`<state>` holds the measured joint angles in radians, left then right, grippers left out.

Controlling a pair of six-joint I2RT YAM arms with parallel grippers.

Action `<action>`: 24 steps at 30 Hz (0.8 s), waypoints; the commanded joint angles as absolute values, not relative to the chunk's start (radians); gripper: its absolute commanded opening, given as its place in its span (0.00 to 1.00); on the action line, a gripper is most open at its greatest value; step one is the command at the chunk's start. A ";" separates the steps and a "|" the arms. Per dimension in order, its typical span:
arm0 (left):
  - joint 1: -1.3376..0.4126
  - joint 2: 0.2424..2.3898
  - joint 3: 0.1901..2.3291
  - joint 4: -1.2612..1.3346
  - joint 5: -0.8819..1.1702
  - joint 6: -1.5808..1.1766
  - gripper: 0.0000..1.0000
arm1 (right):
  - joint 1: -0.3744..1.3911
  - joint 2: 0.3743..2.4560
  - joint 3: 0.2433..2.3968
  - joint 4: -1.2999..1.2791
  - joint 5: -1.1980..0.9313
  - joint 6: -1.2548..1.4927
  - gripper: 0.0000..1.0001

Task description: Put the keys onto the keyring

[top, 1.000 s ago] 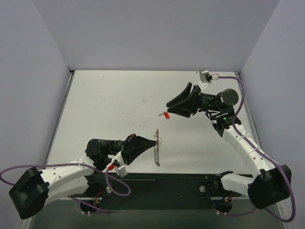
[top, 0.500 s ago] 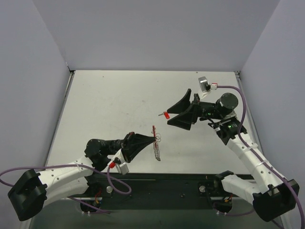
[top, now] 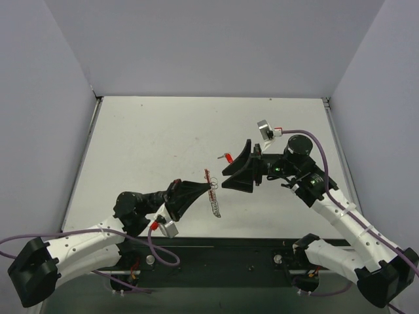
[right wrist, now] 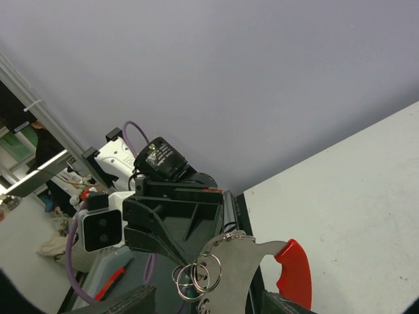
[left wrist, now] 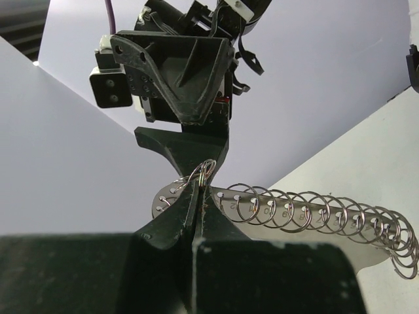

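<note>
The keyring [top: 211, 193] is a curved grey metal plate with a red grip at one end and a row of small wire rings. It hangs in the air with my left gripper [top: 207, 188] shut on its edge. In the left wrist view the left gripper [left wrist: 198, 191] pinches the keyring [left wrist: 308, 222] beside a small bunch of rings. My right gripper [top: 226, 178] stands open just right of the keyring, facing the left one. From the right wrist, the keyring [right wrist: 243, 271] sits between the spread fingers of the right gripper [right wrist: 204, 307]. The key [top: 227, 157], red-headed, lies on the table behind the right gripper.
The white table [top: 150, 144] is walled by grey panels on three sides. The dark base rail [top: 222, 255] runs along the near edge. A purple cable [top: 321, 154] loops off the right wrist.
My right gripper has left the key, opened wider and swung down-left to the keyring. The left gripper has carried the keyring a little up and left. The key has stayed put.
</note>
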<state>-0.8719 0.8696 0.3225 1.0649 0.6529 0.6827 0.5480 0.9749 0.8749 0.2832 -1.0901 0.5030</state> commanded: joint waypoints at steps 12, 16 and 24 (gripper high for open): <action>-0.908 0.810 0.356 0.962 0.581 0.771 0.00 | 0.592 0.966 0.822 0.389 -0.939 0.702 0.61; -0.920 0.808 0.360 0.933 0.571 0.802 0.00 | 0.606 0.983 0.811 0.431 -0.905 0.768 0.51; -0.953 0.793 0.367 0.864 0.522 0.873 0.00 | 0.643 1.008 0.819 0.414 -0.884 0.813 0.41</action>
<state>-0.9344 0.8165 0.3225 0.8833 0.5682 0.8112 0.6243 1.0122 0.8108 0.3683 -0.9016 0.7860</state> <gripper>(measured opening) 0.023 0.410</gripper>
